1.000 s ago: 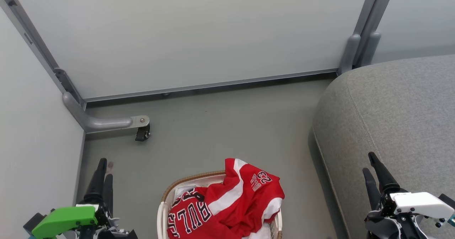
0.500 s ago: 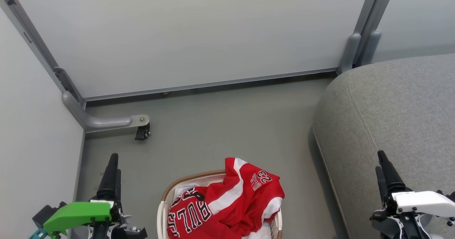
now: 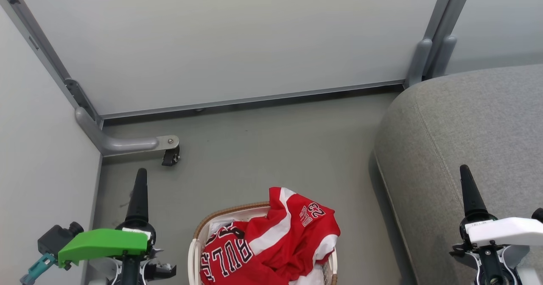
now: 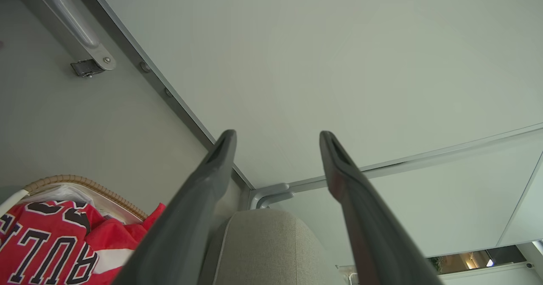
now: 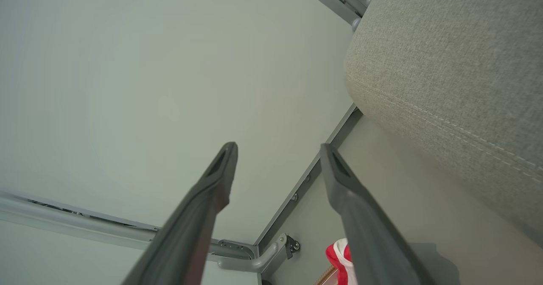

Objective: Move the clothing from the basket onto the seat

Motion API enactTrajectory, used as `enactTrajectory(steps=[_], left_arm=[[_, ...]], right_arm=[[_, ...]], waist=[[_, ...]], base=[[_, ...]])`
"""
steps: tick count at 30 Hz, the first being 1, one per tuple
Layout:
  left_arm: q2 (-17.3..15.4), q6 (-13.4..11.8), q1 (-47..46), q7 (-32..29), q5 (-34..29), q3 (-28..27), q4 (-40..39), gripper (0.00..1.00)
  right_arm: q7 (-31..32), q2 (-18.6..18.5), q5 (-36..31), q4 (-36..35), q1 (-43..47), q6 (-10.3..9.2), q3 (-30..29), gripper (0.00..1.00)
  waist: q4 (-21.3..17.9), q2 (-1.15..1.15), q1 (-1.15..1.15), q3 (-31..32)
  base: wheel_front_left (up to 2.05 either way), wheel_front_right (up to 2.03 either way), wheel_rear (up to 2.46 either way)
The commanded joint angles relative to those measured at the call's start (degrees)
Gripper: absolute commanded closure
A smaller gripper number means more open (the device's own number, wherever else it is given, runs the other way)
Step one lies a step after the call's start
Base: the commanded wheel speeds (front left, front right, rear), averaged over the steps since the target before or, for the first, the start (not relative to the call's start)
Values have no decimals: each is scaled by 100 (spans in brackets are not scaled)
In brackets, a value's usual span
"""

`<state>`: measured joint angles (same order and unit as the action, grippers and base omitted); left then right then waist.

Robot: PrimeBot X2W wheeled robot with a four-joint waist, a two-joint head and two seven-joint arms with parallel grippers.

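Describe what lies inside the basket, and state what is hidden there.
Red clothing with white trim, BULLS lettering and number 23 fills the basket, draping over its right rim. White liner shows at the far left. The basket's floor and anything under the clothing are covered.

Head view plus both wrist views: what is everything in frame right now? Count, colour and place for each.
clothing: one heap, pieces not countable; red, white trim, black lettering; in the basket.
basket: one; white, brown woven rim; on the floor between the grippers.
seat: one; grey fabric; right of the basket.
floor: grey-green.
partition panels: several; pale grey, metal-framed; behind and left.
caster leg: one; grey, black wheel; far left floor.
left gripper: dark fingers, green cover; open; lower left.
right gripper: dark fingers, white cover; open; lower right.
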<state>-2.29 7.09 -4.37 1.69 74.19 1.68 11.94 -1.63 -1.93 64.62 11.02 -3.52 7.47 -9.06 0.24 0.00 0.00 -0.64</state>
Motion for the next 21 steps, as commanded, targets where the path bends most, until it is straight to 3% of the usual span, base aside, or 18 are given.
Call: enactTrajectory(steps=[1, 21], left_arm=[[-36, 28, -175, 66, -253, 20, -117, 0], [-48, 2, -45, 443, -2180, 125, -99, 0]], right_arm=[[-69, -55, -283, -139, 5, 1, -22, 0], [-448, -71, -2386, -237, 135, 2, 104, 0]], waist=[[3, 0, 0, -3], [26, 0, 0, -34]], base=[[0, 0, 0], [0, 0, 0]])
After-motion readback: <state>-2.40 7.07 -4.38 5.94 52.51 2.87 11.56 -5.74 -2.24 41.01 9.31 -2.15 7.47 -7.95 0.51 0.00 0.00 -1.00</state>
